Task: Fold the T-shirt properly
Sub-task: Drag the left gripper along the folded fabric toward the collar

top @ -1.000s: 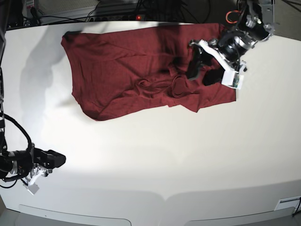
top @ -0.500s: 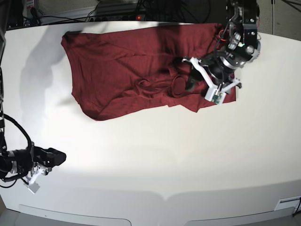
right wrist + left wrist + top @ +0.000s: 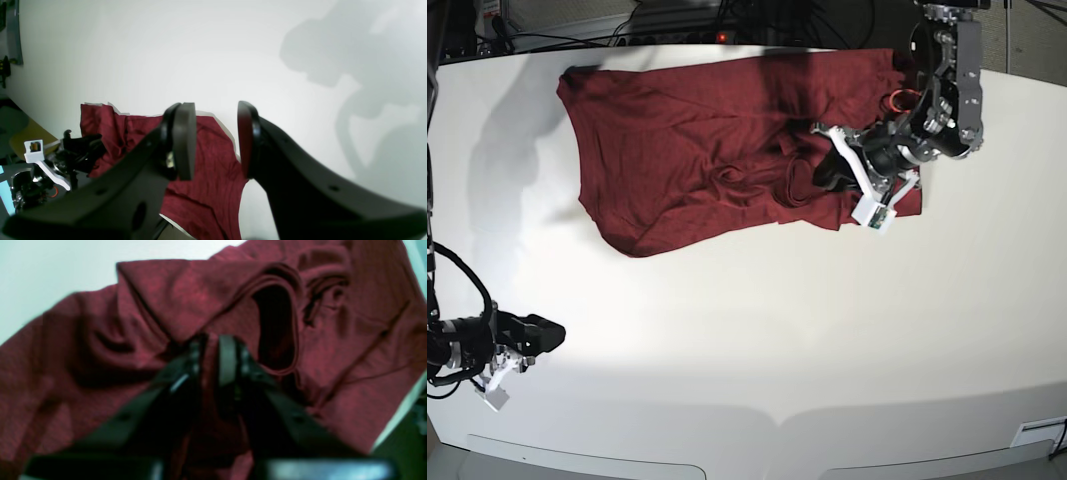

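Jaws of the left gripper (image 3: 211,343) stand narrow in the left wrist view, pinching a fold of the maroon T-shirt (image 3: 350,350) beside its neck opening, presumably to lift it for folding. Right wrist view: right gripper (image 3: 215,140) jaws part open, empty, shirt at 7 o'clock. Base view: shirt crumpled toward 12 o'clock on the white table (image 3: 757,330); right gripper parked at 8 o'clock, likely waiting.

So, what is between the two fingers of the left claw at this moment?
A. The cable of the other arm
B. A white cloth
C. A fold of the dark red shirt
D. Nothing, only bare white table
C: in the left wrist view the left claw has its fingers nearly together with a ridge of the maroon T-shirt pinched between them, close to the neck opening.
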### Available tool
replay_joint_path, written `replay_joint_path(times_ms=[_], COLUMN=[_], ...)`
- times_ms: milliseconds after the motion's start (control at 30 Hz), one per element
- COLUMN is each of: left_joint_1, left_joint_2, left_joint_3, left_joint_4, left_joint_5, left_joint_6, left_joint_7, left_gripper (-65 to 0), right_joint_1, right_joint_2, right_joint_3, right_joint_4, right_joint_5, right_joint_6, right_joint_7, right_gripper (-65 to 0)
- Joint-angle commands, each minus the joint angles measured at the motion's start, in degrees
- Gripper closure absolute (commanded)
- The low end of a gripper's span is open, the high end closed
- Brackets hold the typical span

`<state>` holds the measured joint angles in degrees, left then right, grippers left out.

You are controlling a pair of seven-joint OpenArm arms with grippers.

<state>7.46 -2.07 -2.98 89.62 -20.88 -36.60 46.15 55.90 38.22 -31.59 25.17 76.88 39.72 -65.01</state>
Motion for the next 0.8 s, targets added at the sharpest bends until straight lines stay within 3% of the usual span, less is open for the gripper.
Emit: replay_joint_path(times_ms=[0,533,767], left_joint_1=[-0.7,1.5,1.9], left_joint_2=[0.0,0.0,0.0], left_joint_3=[0.0,0.0,0.0], left_joint_4=[1.6,8.4,8.3], left_joint_5=[-1.8,-2.7,-2.6], left_joint_6=[-0.5,-0.5,-0.5], left_joint_7=[-0.9,-0.3,-0.3], left_gripper=[-4.0,-4.2,-12.6], right_joint_1=[2.3,2.3,2.3], right_joint_2=[0.8,0.7,0.7], right_joint_3=[0.2,0.2,0.2], right_joint_4=[0.7,0.7,0.7], right_joint_5=[1.5,1.6,1.6], right_joint_6=[0.3,0.3,0.3], right_joint_7=[0.5,0.5,0.4], right_gripper=[-21.4,-21.4,-21.4])
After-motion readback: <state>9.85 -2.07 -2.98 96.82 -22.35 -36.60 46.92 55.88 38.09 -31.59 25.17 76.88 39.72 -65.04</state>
